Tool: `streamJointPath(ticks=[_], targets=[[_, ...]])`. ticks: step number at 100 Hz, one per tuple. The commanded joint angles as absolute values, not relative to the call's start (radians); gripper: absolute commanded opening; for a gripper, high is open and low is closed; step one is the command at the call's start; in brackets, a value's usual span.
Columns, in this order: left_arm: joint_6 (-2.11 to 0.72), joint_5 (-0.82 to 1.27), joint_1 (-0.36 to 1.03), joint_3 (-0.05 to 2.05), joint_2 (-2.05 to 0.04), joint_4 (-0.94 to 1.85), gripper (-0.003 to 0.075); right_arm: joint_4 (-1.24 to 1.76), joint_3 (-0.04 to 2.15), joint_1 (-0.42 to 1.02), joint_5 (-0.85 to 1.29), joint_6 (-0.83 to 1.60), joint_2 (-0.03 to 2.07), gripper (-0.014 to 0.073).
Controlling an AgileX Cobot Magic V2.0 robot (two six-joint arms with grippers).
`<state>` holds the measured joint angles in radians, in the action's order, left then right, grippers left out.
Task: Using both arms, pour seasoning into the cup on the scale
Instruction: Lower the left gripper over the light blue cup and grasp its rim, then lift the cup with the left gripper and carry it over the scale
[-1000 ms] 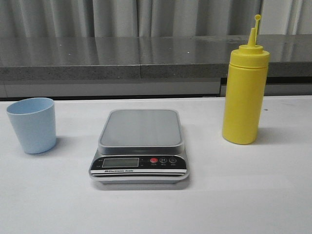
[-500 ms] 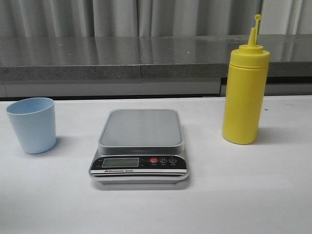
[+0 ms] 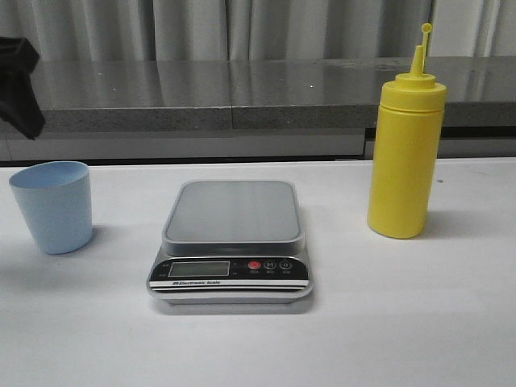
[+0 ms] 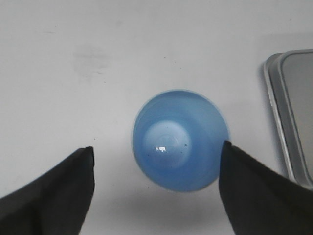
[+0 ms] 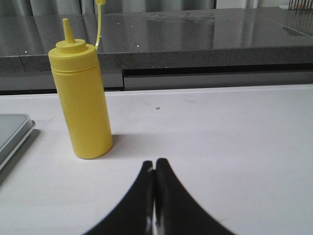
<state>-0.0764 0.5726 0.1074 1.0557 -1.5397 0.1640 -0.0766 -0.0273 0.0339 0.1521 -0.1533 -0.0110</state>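
The pale blue cup (image 3: 52, 206) stands upright on the white table at the left, empty, apart from the scale (image 3: 232, 240) at the centre. The scale's grey platform is bare. The yellow seasoning bottle (image 3: 405, 153) stands upright at the right, its cap off the nozzle. My left gripper (image 4: 156, 155) is open above the cup (image 4: 180, 139), looking down into it, one finger on each side of it and not touching. A black part of the left arm (image 3: 18, 85) shows at the front view's left edge. My right gripper (image 5: 154, 165) is shut and empty, low over the table beside the bottle (image 5: 81, 100).
A grey stone ledge (image 3: 242, 93) runs along the back of the table, with curtains behind it. The scale's edge (image 4: 288, 117) shows beside the cup in the left wrist view, and its corner (image 5: 12, 132) shows in the right wrist view.
A black part of the left arm has come into the front view at the upper left, above the cup. Cup, scale and bottle have not moved.
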Motion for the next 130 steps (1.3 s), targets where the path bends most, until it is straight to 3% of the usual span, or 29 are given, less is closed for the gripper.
streamJointPath(ticks=[1, 56, 65, 89, 99, 130], targets=[[-0.077, 0.536, 0.113, 1.111, -1.557, 0.177, 0.0513, -0.09, -0.01, 0.029, 0.078, -0.147, -0.029, -0.0067], [-0.077, 0.487, 0.11, 1.172, -1.755, 0.183, 0.0494, -0.09, -0.01, 0.029, 0.078, -0.147, -0.029, -0.0067], [-0.077, 0.493, 0.11, 1.176, -1.764, 0.183, 0.0416, -0.09, -0.01, 0.029, 0.078, -0.147, -0.029, -0.0067], [-0.077, 0.504, 0.11, 1.176, -1.767, 0.183, 0.0081, -0.09, -0.01, 0.029, 0.078, -0.147, -0.029, -0.0067], [-0.077, 0.504, 0.11, 1.178, -1.767, 0.183, -0.0021, -0.09, -0.01, 0.029, 0.078, -0.147, -0.029, -0.0067], [-0.077, 0.57, 0.125, 1.26, -1.746, 0.183, -0.002, -0.09, -0.01, 0.029, 0.078, -0.147, -0.029, -0.0067]])
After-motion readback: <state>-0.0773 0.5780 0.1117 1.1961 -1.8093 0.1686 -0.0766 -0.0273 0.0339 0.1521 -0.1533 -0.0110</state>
